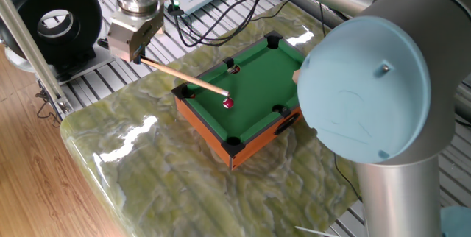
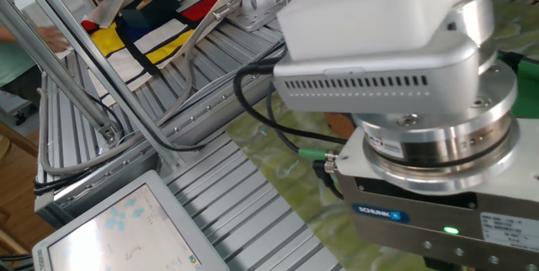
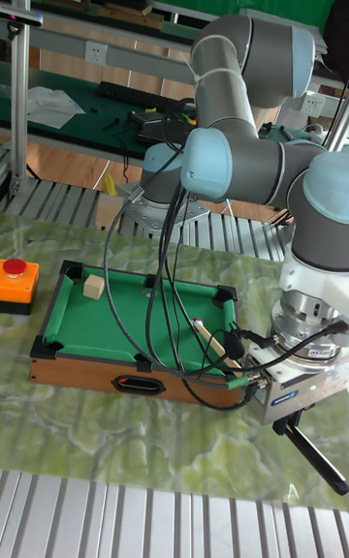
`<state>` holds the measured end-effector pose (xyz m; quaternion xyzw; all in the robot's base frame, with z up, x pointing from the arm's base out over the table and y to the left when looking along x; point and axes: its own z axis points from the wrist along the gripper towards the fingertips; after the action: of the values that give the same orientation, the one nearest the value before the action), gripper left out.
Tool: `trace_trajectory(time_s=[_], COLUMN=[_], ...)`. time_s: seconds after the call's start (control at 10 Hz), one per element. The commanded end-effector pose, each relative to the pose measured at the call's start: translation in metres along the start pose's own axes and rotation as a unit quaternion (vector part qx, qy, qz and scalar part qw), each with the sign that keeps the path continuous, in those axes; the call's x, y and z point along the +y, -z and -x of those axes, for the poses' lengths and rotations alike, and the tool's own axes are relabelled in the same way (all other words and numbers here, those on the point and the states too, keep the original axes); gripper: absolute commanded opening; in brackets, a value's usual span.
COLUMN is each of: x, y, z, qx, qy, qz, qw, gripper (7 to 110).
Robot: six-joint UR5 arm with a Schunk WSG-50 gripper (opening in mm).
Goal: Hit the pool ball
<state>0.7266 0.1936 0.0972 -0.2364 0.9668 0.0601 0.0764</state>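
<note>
The gripper (image 1: 134,43), upper left of the frame, is clamping a wooden cue stick (image 1: 182,78). Its tip is seemingly touching the pool ball (image 1: 228,103), mid-frame on the green pool table (image 1: 257,82). An off-centre push could be sending the ball glancing aside.

A green marbled surface (image 1: 147,171) carries a small pool table (image 1: 243,82). An orange box with a red button (image 3: 16,284) sits beside it.
</note>
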Motion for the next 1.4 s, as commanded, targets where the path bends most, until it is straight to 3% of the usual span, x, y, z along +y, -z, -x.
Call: trace_trajectory(time_s=[0.0,0.5,1.3], x=[0.006,-0.001,0.007], y=[0.004,0.003,0.015], z=[0.004,0.004,0.009], qx=[-0.01,-0.008,-0.009], qy=[-0.005,-0.002,-0.004], qz=[0.01,-0.001,0.014], qw=[0.9999,1.0,0.9999], gripper=[7,7,7])
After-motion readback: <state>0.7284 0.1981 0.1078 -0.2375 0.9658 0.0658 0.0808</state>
